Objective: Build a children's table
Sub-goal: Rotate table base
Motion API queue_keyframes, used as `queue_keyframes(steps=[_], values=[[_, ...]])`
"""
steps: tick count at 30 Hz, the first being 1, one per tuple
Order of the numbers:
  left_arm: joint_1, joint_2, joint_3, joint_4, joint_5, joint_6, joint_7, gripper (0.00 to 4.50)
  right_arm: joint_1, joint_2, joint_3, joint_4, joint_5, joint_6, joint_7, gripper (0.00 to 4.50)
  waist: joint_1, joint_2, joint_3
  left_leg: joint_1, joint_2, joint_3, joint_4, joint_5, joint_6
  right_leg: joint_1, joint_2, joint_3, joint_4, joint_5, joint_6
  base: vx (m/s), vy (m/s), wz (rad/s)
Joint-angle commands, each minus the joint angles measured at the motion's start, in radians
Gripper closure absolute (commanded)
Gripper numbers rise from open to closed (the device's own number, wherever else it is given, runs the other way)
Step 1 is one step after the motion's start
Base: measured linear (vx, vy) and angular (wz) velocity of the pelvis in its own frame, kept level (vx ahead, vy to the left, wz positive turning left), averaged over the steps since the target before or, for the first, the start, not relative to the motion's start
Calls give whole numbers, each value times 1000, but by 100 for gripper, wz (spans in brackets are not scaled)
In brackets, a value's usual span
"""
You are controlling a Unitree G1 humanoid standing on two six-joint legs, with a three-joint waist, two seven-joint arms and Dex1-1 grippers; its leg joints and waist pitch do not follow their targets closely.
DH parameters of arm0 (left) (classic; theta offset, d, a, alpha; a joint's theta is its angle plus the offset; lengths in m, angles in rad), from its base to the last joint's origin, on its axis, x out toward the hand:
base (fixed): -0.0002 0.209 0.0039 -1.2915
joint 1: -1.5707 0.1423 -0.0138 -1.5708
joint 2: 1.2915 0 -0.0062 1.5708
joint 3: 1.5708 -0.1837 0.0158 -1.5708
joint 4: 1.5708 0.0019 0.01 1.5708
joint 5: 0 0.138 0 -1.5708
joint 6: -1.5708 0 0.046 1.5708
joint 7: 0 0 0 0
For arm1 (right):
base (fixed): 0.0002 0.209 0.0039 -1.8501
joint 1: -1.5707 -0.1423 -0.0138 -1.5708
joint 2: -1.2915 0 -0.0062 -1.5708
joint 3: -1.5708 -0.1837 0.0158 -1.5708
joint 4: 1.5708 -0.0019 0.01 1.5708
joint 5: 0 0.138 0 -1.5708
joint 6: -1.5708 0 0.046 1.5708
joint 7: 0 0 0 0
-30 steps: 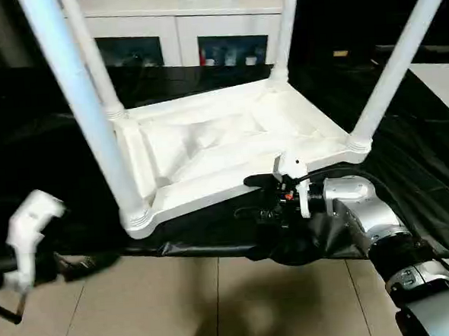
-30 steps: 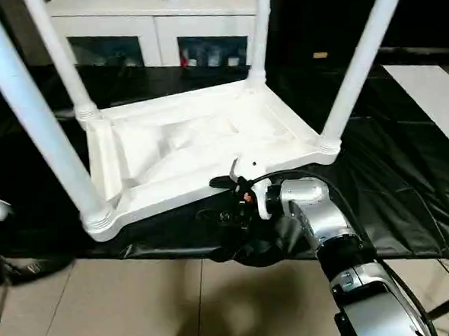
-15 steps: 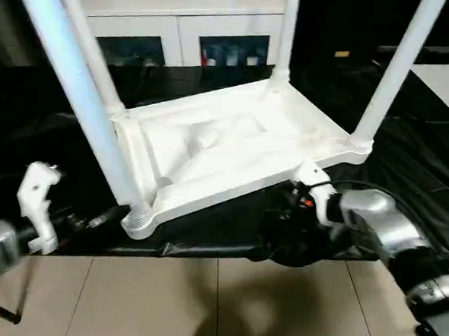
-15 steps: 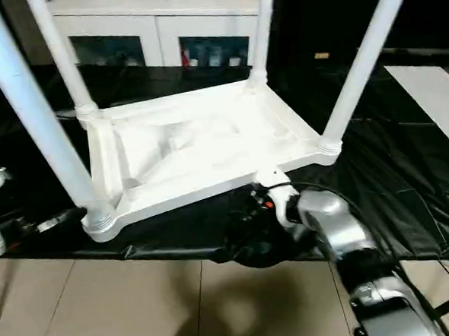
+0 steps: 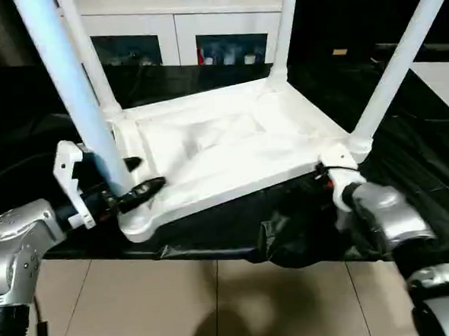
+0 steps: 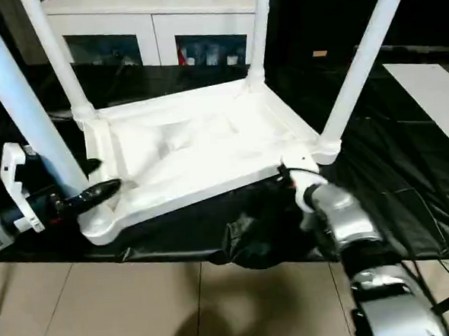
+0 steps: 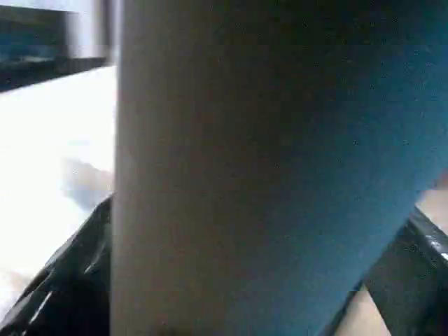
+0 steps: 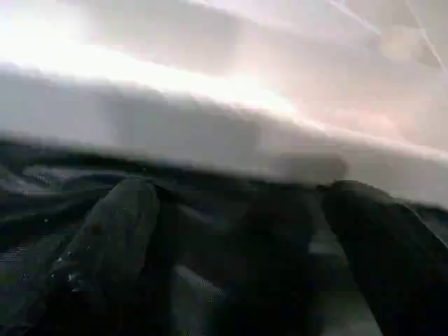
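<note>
Legs of the children's table (image 5: 223, 149) all point upward, because the white top lies upside down on the black-covered work table (image 5: 407, 164), with its ribbed underside facing the camera. All four legs seem to be seated in the corner sockets, so I judge the assembly is almost finished and what remains is to check or press the joints.

On the left side, the left gripper (image 5: 130, 181) is at the near-left leg (image 5: 75, 93), low down and just above its socket. One black finger shows in front of the leg and the other one behind it, so the fingers stand apart with the leg between them; whether they already press on it I cannot tell. The long axis of this leg goes up and a little toward the camera, across the line of the fingers, which reach in from the robot's left. The left arm is clearly the nearer one to this joint.

On the right side, the right gripper (image 8: 231, 231) is under the near edge of the top, close to the near-right leg (image 5: 401, 58) and its socket. In the right wrist view its two dark fingers are spread open, empty, with the white edge just beyond them.
</note>
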Motion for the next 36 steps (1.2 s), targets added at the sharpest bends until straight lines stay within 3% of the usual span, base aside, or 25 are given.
queue_keyframes(steps=[1, 2, 3, 7, 8, 11, 12, 15, 18, 23, 29, 36], values=[[-3, 6, -51, -102, -79, 92, -50, 3, -56, 46, -22, 112, -2, -52, -71, 34, -3, 17, -67, 23, 1, 10, -80, -315, -28, 40, -20, 18, -65, -235, -238, 0, 0, 0], [-5, 6, -61, -116, -86, 104, -53, 3, -68, 59, -26, 135, 0, -60, -82, 34, -7, 20, -64, 22, 0, 8, -82, -339, -34, 38, -19, 18, -66, -257, -238, 0, 0, 0], [-9, 8, -74, -128, -92, 115, -59, 3, -79, 73, -25, 154, -1, -71, -90, 34, -9, 11, -63, 20, 1, 8, -83, -345, -33, 41, -18, 16, -69, -268, -230, 0, 0, 0], [-33, 2, -124, -161, -98, 146, -66, 3, -116, 130, -10, 204, -7, -103, -97, 34, -23, 11, -62, 15, 0, 5, -84, -354, -34, 44, -21, 18, -68, -296, -212, 0, 0, 0], [-49, -7, -146, -166, -93, 152, -66, 3, -131, 155, -8, 218, -6, -119, -93, 34, -26, 6, -60, 11, -1, 5, -84, -355, -31, 44, -23, 18, -70, -321, -203, 0, 0, 0], [-78, -28, -184, -156, -64, 139, -66, 3, -149, 192, -9, 224, 1, -132, -82, 34, -28, 6, -58, 15, -2, 4, -84, -365, -36, 43, -23, 19, -77, -369, -182, 0, 0, 0], [-100, -46, -208, -139, -38, 124, -53, 3, -158, 211, -6, 233, 1, -144, -72, 34, -29, 1, -58, 13, -1, 4, -85, -361, -36, 44, -23, 19, -77, -370, -180, 0, 0, 0], [-166, -93, -282, -53, 65, 52, -13, 3, -178, 257, 1, 261, -7, -182, -59, 34, -33, 8, -58, 16, -1, 1, -86, -383, -40, 41, -25, 18, -81, -392, -175, 0, 0, 0], [-217, -135, -326, 17, 118, -2, 10, 3, -177, 275, 5, 269, -9, -201, -50, 34, -38, 7, -58, 16, -2, 0, -87, -392, -39, 41, -25, 18, -83, -398, -170, 0, 0, 0], [-287, -224, -391, 106, 174, -78, 18, 3, -140, 283, 14, 252, -14, -226, -6, 34, -43, 18, -64, 18, -2, 5, -83, -357, -20, 45, -21, 19, -79, -286, -222, 0, 0, 0], [-339, -316, -439, 186, 213, -153, 17, 3, -90, 285, 34, 222, -20, -263, 67, 34, -43, 19, -69, 12, 0, 4, -82, -314, 5, 57, -23, 18, -70, -184, -266, 0, 0, 0], [-386, -430, -459, 255, 230, -221, 29, 3, -38, 305, 59, 162, -9, -302, 180, 34, -47, 25, -71, 15, 1, 5, -82, -313, 29, 62, -21, 13, -73, -143, -289, 0, 0, 0]])
